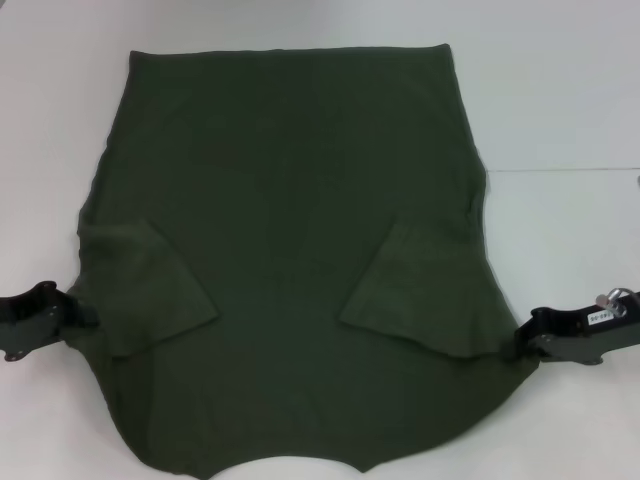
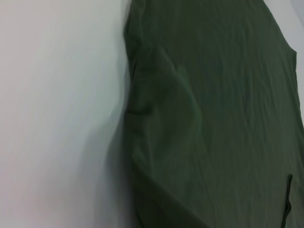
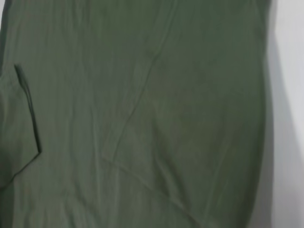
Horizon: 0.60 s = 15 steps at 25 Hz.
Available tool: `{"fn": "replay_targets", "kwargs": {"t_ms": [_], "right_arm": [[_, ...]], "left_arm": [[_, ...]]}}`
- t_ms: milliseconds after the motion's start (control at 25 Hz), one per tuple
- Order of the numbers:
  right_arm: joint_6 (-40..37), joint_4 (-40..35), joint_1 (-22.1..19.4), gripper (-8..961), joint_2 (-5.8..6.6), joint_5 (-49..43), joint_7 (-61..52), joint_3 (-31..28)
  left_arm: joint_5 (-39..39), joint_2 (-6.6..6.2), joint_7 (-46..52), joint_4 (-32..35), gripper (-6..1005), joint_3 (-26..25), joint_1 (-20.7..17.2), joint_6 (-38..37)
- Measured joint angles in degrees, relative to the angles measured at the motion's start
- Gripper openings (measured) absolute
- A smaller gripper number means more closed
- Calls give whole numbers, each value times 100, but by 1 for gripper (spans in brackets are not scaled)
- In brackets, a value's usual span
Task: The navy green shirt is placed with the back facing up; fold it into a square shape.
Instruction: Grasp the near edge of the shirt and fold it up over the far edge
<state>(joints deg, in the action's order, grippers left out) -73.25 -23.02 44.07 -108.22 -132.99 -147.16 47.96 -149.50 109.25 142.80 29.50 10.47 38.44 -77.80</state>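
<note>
While the navy green shirt (image 1: 290, 260) is lying spread across the white surface (image 1: 560, 90) and filling most of the head view, we have both arms in at its outer edges, low in the frame. Both short sleeves are lying turned inward on the body, one at lower left, the other at lower right, and the plain side is facing up; no lettering is showing. The straight hem is running along the top of the frame, and the neckline is curving along the bottom edge.

Our left gripper (image 1: 75, 312) is sitting at the cloth's left edge, beside the folded sleeve, and our right gripper (image 1: 522, 340) is sitting at the right edge. The fingers of each are meeting the fabric where it is hiding them, so we cannot tell how far open either set is, though the right one is most likely gripping cloth and the left one perhaps too. The wrist views are showing only shirt and bare surface.

We are judging the cotton to be light, limp and easily wrinkled, liable to sag and drag unless it is lifted evenly. The shoulder edges by the sleeve folds are looking like the best places to pinch, through both layers, with the two sides raised together.
</note>
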Motion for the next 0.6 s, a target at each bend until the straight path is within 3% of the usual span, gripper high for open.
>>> {"fn": "replay_targets", "kwargs": {"t_ms": [600], "right_arm": [[19,-196,-52,72,-5,-24,115,-1]], "left_arm": [[0,-6,-42,0,16,-22,-3,-1]]}}
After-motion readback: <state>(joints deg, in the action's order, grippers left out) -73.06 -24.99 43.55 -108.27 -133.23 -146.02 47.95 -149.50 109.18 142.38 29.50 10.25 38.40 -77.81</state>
